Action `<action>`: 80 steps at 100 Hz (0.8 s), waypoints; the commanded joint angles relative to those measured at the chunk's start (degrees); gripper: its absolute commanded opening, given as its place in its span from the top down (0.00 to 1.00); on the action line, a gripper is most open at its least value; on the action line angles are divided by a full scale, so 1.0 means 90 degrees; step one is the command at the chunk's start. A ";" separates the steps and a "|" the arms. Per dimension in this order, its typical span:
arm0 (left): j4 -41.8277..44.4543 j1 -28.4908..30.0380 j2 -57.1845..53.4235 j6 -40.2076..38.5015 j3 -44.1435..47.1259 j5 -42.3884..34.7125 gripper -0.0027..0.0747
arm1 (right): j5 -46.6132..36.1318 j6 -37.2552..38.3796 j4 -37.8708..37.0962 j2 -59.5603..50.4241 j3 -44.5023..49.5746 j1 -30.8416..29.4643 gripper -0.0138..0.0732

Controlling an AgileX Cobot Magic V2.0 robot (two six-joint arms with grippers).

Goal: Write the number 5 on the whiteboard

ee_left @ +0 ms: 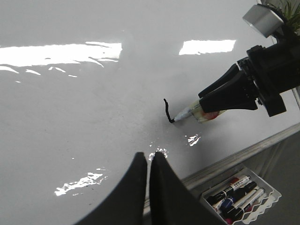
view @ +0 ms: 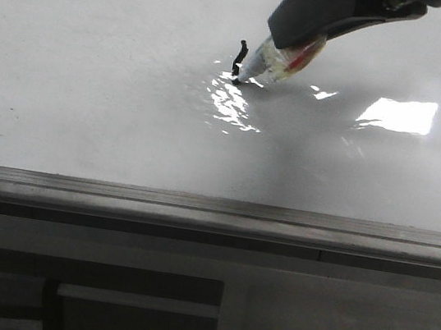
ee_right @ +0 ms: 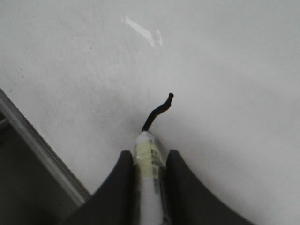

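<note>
Currently one stroke, several markers, one whiteboard.

We see the whiteboard lying bare around the short black stroke. The right gripper, clamped on a marker whose tip touches the board, blocks the way in from the far right. Our left gripper, its jaws together, hovers well apart. A grey rail bounds the near edge, and a marker tray sits beyond it.
</note>
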 commanded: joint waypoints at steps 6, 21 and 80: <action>-0.0047 0.0025 0.0059 -0.0049 -0.0174 -0.0544 0.99 | 0.0490 0.0996 -0.1354 -0.0161 -0.0066 -0.0071 0.89; -0.0047 0.0025 0.0059 -0.0049 -0.0174 -0.0611 0.99 | 0.0937 0.1277 -0.1568 -0.0272 -0.0052 -0.0071 0.89; -0.0113 0.0025 0.0059 -0.0049 -0.0174 -0.0792 0.99 | 0.0160 0.1331 -0.1068 0.0040 -0.0040 0.0724 0.89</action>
